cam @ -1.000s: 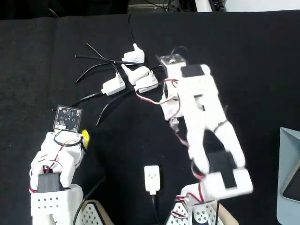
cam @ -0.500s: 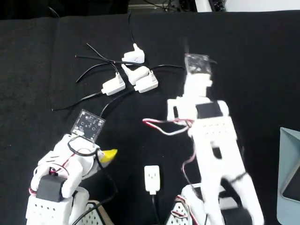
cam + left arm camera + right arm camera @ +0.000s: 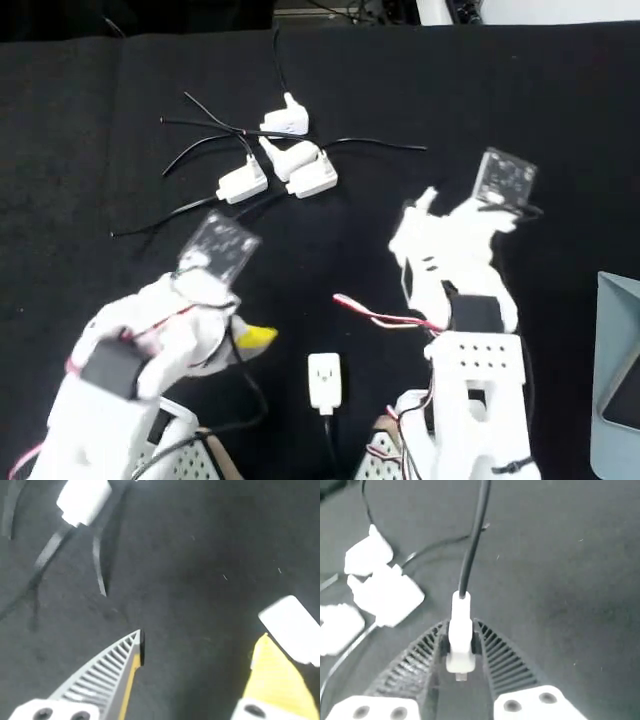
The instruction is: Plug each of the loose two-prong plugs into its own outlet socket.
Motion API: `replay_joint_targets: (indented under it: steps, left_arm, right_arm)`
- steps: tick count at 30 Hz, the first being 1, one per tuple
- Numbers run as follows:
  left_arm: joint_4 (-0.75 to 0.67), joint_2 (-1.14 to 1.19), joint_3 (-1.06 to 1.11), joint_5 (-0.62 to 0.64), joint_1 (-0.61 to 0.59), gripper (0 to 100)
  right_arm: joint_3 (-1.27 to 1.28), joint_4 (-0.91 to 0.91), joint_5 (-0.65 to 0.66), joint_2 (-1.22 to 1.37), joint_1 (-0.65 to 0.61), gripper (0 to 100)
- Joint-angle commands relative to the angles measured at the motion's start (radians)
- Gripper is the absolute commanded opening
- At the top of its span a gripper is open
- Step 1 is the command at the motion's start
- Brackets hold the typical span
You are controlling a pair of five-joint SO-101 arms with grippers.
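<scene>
Nearest the arms' bases, the white outlet socket (image 3: 323, 380) is lying on the black table (image 3: 540, 90) with its slots facing up, so a plug can be pressed down into it. Just beside it, the left end effector (image 3: 200, 640) is hovering with its jaws apart and holding nothing, likely placed to steady the socket. Farther out, the right end effector (image 3: 460, 635) is clamping a white two-prong plug (image 3: 461, 612) by its body, the cord trailing away. Beyond it, the other loose plugs (image 3: 290, 160) are lying clustered.
</scene>
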Motion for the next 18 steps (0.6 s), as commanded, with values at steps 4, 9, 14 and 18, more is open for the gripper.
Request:
replay_joint_targets:
  steps: [4,9,14,18]
  left_arm:
    - [-0.003,0.388,-0.165,0.190,0.209,35]
    - [-0.031,0.552,-0.222,0.301,0.352,35]
    - [-0.137,0.677,-0.232,0.396,0.446,35]
    - [-0.229,0.779,-0.232,0.430,0.481,35]
  right_arm:
    - [0.007,-0.106,-0.086,-0.028,0.107,1.2]
    - [0.010,-0.141,-0.101,-0.028,0.158,1.3]
    - [0.010,-0.141,-0.101,-0.028,0.163,1.3]
    - [0.012,-0.140,-0.101,-0.028,0.164,1.3]
